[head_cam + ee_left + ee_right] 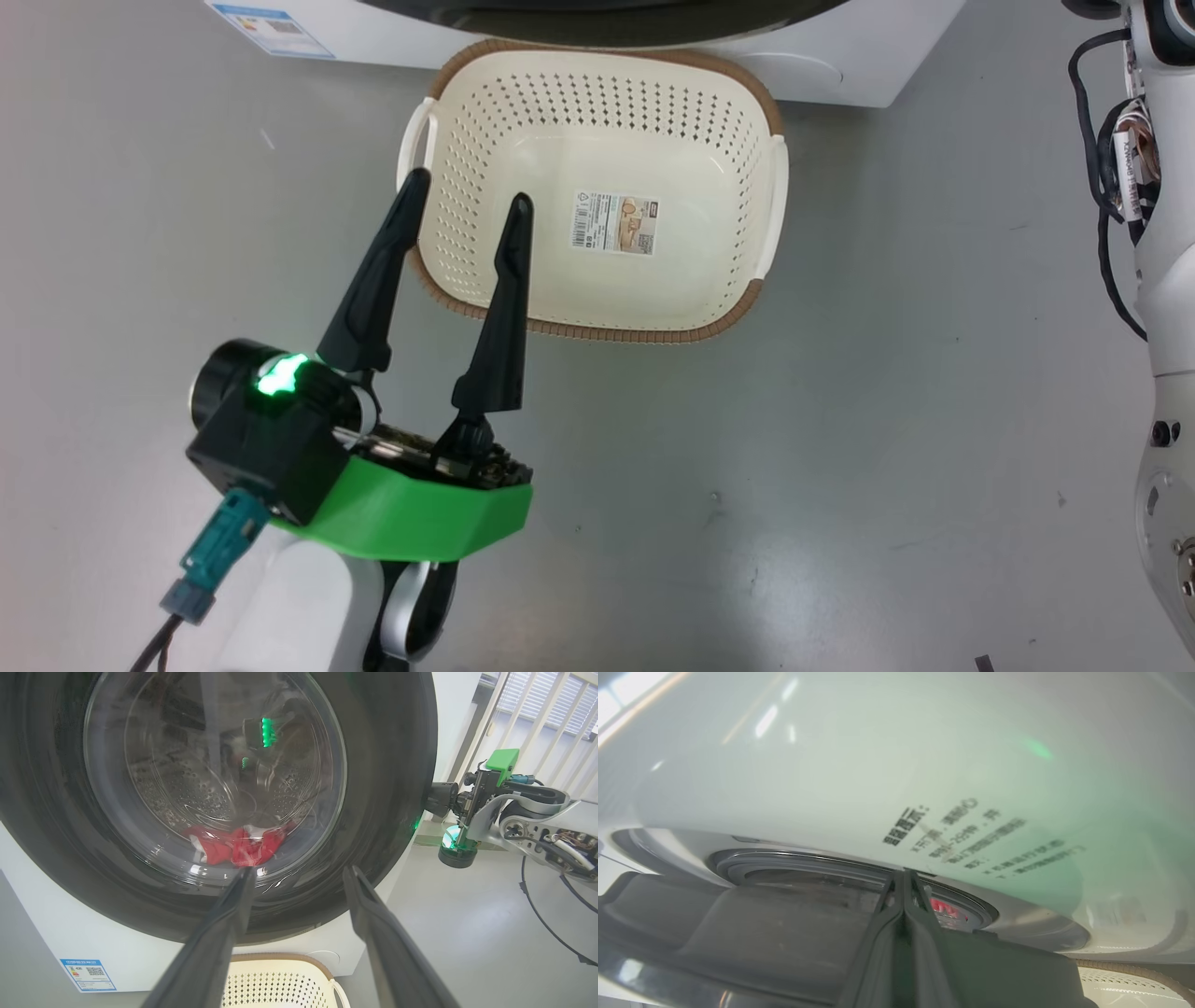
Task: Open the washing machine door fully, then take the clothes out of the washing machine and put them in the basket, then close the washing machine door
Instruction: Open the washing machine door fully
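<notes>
on grey floor (887, 420), basket (607, 331) lies crosswise before the washing machine (840, 65); left pincer (469, 189) wide, right pincer (903, 877) closed.

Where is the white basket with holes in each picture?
Head view: the basket, top middle, empty.
Left wrist view: the basket, bottom edge, middle.
Right wrist view: the basket, bottom right corner.
Shared landmark: the white washing machine, just above it in every picture.

Laundry test room: washing machine (46, 924), bare grey floor (840, 467).
</notes>
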Motion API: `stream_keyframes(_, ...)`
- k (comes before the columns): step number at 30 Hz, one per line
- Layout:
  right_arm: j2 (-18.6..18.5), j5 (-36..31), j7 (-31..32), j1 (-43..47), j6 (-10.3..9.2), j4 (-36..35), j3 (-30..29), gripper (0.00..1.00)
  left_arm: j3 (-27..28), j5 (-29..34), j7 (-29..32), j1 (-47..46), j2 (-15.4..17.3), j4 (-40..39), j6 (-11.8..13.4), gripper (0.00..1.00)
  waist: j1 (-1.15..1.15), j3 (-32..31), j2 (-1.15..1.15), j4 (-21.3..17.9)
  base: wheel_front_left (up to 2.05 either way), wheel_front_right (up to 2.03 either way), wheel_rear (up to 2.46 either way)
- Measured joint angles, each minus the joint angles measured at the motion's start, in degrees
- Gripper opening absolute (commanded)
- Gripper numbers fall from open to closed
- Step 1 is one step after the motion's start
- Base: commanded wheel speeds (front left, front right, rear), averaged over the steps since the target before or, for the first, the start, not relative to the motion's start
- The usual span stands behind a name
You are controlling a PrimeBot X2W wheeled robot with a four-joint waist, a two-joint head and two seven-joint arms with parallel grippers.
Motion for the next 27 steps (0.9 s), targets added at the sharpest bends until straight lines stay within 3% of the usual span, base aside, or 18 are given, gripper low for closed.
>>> stream_keyframes(27, -0.2, 4.6, 5.5, 2.8, -0.41, -0.8, 2.5, 0.00, -0.1, -0.5, 0.0, 0.0, 1.1, 0.0, 0.6, 1.00, 0.00, -2.8, 0.00, -1.3, 0.00, 0.00, 0.00)
